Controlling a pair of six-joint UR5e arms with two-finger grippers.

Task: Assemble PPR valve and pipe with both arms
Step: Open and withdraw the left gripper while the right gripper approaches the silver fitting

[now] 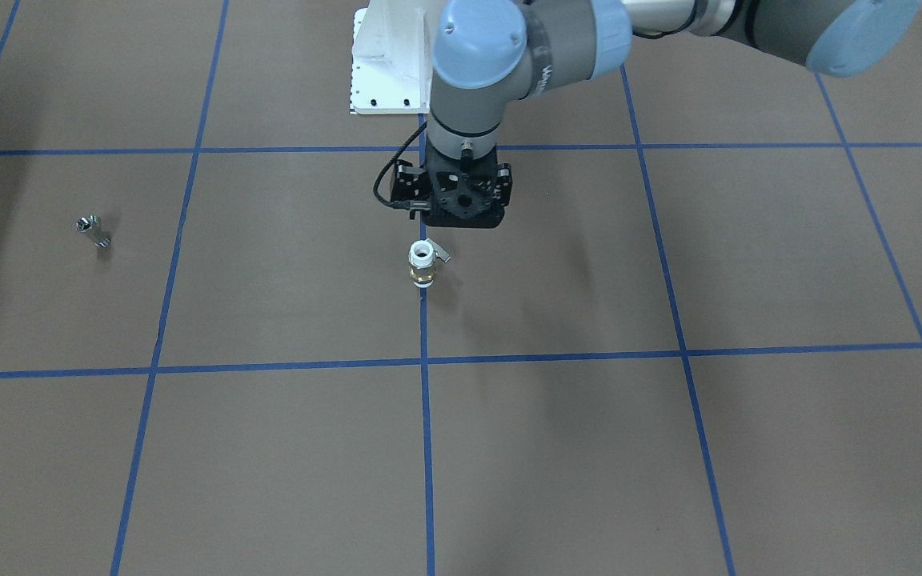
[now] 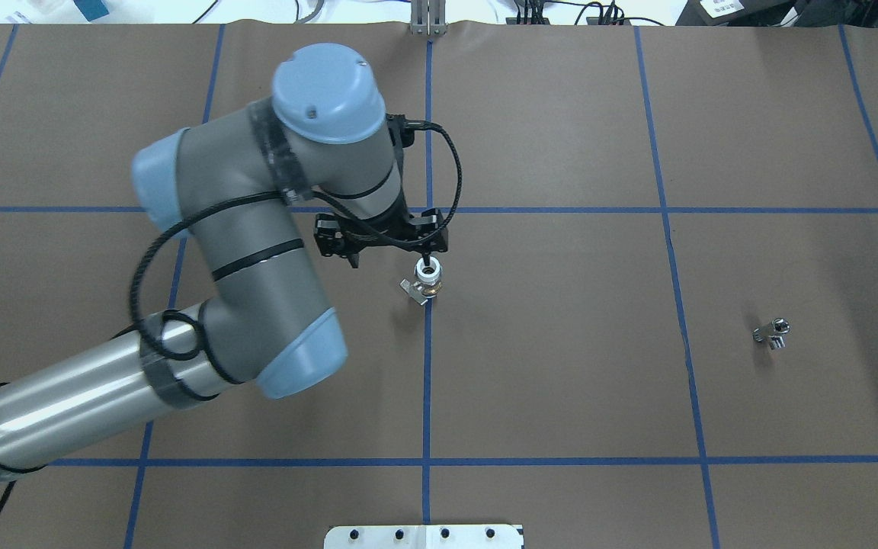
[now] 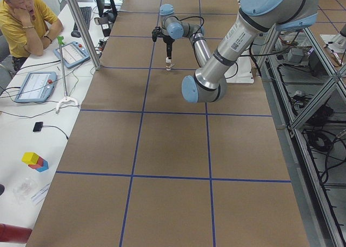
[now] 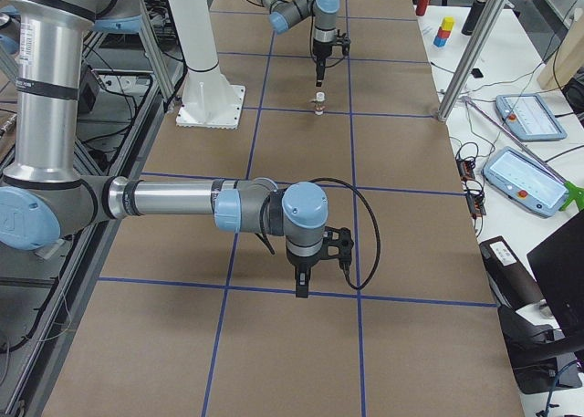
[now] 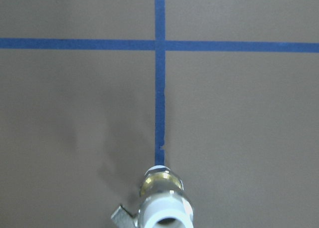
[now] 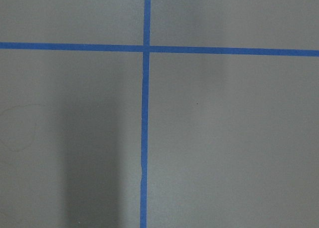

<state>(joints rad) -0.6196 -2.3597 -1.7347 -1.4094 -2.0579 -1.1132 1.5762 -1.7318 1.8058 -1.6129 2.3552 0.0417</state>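
The PPR valve [image 2: 427, 280] stands upright on a blue tape line, white end up, brass ring below, grey lever at its side. It also shows in the front view [image 1: 422, 264] and at the bottom edge of the left wrist view [image 5: 162, 203]. My left gripper [image 2: 425, 264] hangs just above the valve's top without holding it, and its fingers are wide open. The pipe [image 2: 773, 333], a small silvery stub, lies far to the right, alone on the table [image 1: 93, 230]. My right gripper [image 4: 301, 287] shows only in the right side view, over bare table; I cannot tell its state.
The table is brown paper with a grid of blue tape lines [image 2: 427, 381]. The white pedestal base [image 1: 385, 72] stands at the robot's edge. An operator [image 3: 24, 20] sits beside tablets along the far side bench.
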